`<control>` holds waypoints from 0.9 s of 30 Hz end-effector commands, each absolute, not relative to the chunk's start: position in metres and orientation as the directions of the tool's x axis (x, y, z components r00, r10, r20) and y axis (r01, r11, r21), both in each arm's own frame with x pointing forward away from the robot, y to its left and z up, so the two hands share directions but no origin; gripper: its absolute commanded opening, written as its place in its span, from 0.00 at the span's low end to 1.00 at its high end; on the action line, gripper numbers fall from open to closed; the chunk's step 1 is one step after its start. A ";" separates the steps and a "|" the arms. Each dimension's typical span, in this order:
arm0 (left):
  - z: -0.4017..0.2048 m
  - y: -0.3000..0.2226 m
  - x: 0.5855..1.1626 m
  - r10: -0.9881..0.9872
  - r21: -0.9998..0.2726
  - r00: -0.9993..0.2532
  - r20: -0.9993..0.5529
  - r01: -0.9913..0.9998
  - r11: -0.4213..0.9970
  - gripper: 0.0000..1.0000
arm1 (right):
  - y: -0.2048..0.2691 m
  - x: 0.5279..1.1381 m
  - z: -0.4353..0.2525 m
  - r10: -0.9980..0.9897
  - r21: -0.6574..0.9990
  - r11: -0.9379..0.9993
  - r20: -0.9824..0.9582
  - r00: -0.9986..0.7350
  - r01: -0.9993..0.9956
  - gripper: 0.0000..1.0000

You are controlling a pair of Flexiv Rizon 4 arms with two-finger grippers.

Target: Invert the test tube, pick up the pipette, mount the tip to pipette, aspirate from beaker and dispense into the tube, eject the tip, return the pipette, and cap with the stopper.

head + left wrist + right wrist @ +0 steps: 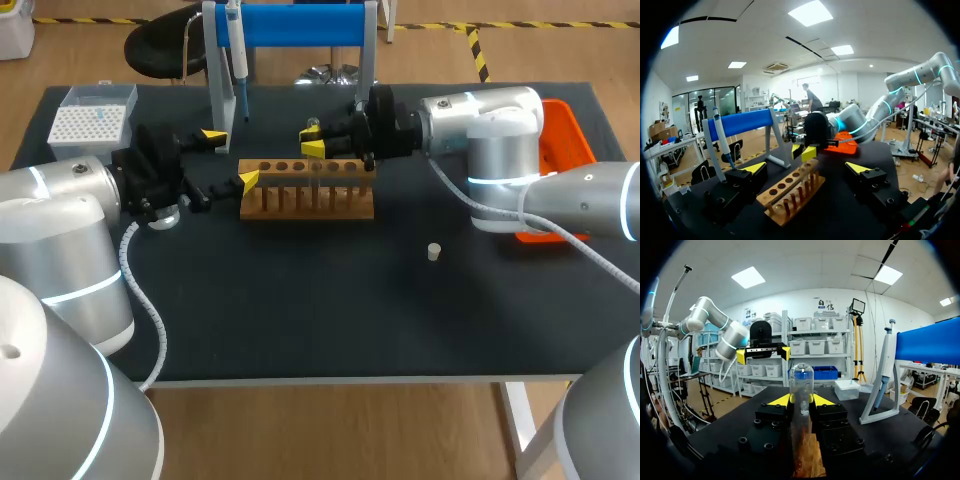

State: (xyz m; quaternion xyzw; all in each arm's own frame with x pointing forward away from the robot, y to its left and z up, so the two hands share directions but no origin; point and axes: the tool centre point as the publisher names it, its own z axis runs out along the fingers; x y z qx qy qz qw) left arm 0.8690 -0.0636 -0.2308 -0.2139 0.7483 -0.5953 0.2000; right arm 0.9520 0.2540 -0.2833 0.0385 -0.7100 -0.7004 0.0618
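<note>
Head view: the right gripper [315,143] was clamped on the test tube [313,124] over the wooden rack [307,200], while the left gripper [230,158] gaped empty at the rack's end. Left wrist view: those fingers stood wide, holding nothing. Right wrist view: clear glass, rounded end up, pinched mid-body. It looked light, slick and breakable, so a gentle grip there seemed best.

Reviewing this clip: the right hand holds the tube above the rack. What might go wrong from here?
The right hand pinches the clear test tube between its yellow tips, above the wooden rack; turning it may let it slip or strike the rack. The open left hand sits close to the rack's end and might nudge it. The small stopper lies loose near the right arm and may get knocked away.
</note>
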 end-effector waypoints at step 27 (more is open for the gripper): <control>-0.231 -0.065 0.868 -0.561 -0.976 -0.826 -0.046 -0.081 0.200 1.00 | 0.249 0.949 -0.262 -0.157 0.999 0.017 0.042 -0.987 0.040 0.00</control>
